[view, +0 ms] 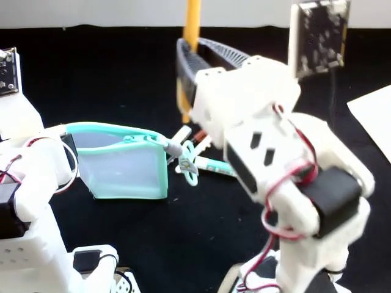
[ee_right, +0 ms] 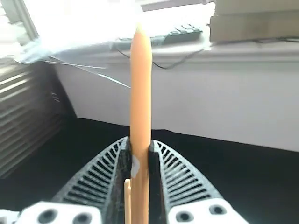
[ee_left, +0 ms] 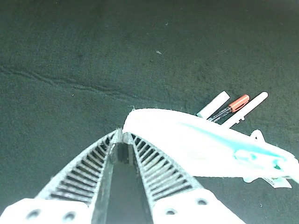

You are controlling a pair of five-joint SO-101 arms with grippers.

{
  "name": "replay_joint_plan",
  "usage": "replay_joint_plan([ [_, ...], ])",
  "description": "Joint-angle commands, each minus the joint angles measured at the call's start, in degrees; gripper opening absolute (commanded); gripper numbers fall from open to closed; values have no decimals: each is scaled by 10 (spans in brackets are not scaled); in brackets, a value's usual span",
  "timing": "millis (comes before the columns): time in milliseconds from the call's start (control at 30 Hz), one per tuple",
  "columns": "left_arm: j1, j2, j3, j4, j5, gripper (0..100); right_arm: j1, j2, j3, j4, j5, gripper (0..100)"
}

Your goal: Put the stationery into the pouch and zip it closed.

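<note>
The black surface (view: 122, 244) fills my high view. The right arm (view: 275, 159) bulks large at centre right, the left arm (view: 30, 183) at the near left.

The mint pouch (view: 122, 162) lies on the surface with its long axis running left to right. My left end effector (ee_left: 122, 135) is clenched on its left end. From the left wrist I see the fingers pinched together on the pouch's rim.

My right end effector (view: 186, 55) is raised at the far centre, grasping an orange pencil (view: 193, 21). The pencil's long axis runs across the fingers. From the right wrist, its tapered tip points up above the fingertips in front of the far wall, with the shaft pressed between both fingers.

At the pouch's right end three pens fan out toward the far right: a white pen (ee_left: 213, 104), a red-capped marker (ee_left: 232, 104) and another white pen (ee_left: 246, 108). The pouch hides their other ends, so I cannot tell whether they sit inside or just beside it.

A teal-and-white pen (view: 214, 165) lies to the right of the pouch, its long axis left to right, touching the zipper pull (view: 187, 162).
</note>
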Motion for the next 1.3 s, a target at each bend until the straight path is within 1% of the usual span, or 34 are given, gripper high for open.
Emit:
replay_joint_plan([
  [0, 5, 1, 1, 7, 2, 7, -58, 27, -55, 5, -4, 7],
  [167, 5, 1, 1, 7, 2, 7, -102, 127, -135, 4, -4, 7],
  [267, 6, 1, 1, 7, 2, 7, -125, 189, -208, 6, -4, 7],
  [400, 6, 1, 1, 7, 2, 7, -157, 269, -329, 45, -4, 7],
  [600, 7, 1, 1, 7, 2, 7, -165, 404, -529, 105, 9, 7],
  [733, 8, 1, 1, 7, 2, 7, -165, 509, -634, 141, 11, 7],
  [900, 8, 1, 1, 7, 2, 7, -164, 577, -636, 140, 9, 7],
  [1167, 8, 1, 1, 7, 2, 7, -157, 599, -636, 145, 12, 7],
  [1267, 7, 1, 1, 5, 2, 7, -156, 597, -636, 167, 12, 7],
])
